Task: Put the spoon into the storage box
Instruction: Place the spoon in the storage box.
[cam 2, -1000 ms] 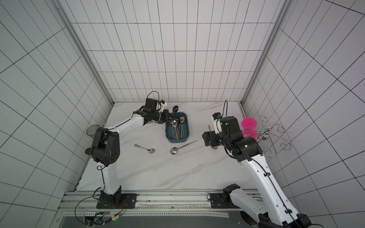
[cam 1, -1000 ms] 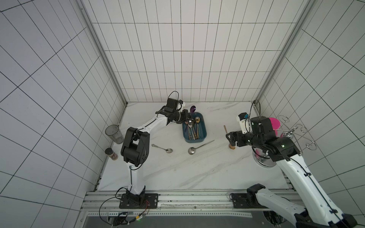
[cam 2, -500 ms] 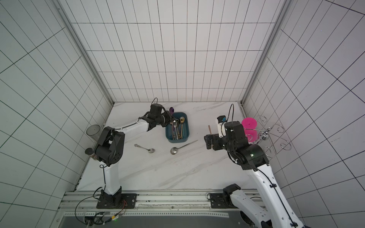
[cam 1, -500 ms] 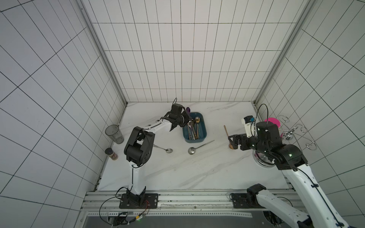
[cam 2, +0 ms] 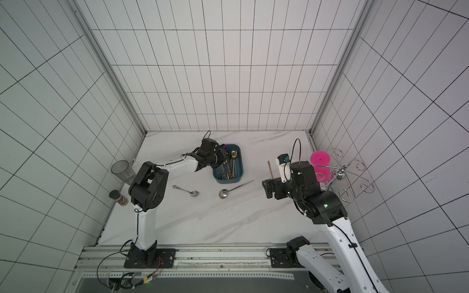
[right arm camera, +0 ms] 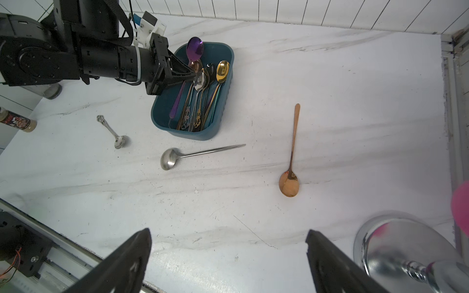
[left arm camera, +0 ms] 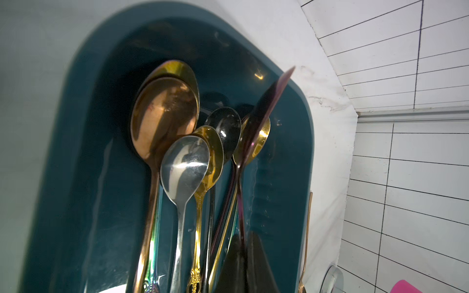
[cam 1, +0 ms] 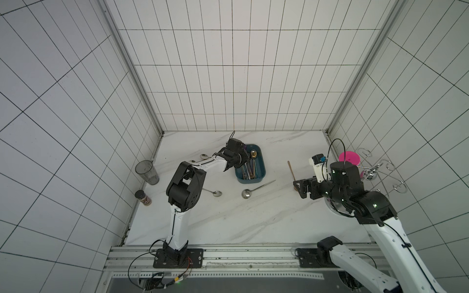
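left pincer [right arm camera: 194, 75] gripping spoon [right arm camera: 194, 48], ladle [right arm camera: 193, 154] beside box [right arm camera: 193, 135]

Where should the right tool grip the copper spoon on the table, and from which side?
Probably mid-handle, from straight above, jaws across it: the copper spoon lies flat and alone, handle thin and straight, bowl wide and low. The right tool is open.

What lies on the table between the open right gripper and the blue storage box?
In the right wrist view, a long-handled silver spoon lies across that stretch, near the storage box; a rose-gold spoon lies nearer the right gripper.
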`<state>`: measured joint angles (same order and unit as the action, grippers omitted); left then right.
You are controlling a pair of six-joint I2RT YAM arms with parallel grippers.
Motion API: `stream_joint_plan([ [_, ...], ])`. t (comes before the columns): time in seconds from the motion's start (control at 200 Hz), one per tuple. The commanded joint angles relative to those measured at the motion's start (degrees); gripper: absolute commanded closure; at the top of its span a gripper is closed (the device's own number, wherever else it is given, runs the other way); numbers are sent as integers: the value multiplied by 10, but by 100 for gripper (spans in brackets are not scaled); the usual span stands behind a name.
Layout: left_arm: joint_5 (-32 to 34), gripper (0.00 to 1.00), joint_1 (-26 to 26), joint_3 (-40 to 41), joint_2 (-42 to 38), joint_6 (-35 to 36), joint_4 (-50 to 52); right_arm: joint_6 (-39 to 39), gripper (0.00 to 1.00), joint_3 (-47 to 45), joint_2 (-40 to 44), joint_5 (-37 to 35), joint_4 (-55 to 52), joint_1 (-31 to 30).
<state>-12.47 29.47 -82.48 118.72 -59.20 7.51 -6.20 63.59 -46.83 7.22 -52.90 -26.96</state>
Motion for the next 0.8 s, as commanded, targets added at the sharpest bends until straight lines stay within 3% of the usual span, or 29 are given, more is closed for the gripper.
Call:
stream_joint_plan([
  [0.0,6,85,5,-5,-1,9,-1,20,1,-14,-5,25,8,3],
  [0.165,9,62,6,16,-39,1,5,58,1,-31,-7,39,29,-9],
  [0.26,6,58,3,20,-72,8,13,99,0,-49,-4,51,56,-31],
  [0.4,6,52,-6,31,-123,20,21,208,7,-65,-18,99,83,-68],
  [0.53,-1,48,-24,49,-172,54,27,276,11,-50,-64,97,90,-97],
  [0.635,1,38,-49,73,-216,85,23,340,16,-38,-109,91,86,-124],
  [0.795,-20,28,-112,92,-278,171,21,422,20,-31,-173,55,107,-174],
])
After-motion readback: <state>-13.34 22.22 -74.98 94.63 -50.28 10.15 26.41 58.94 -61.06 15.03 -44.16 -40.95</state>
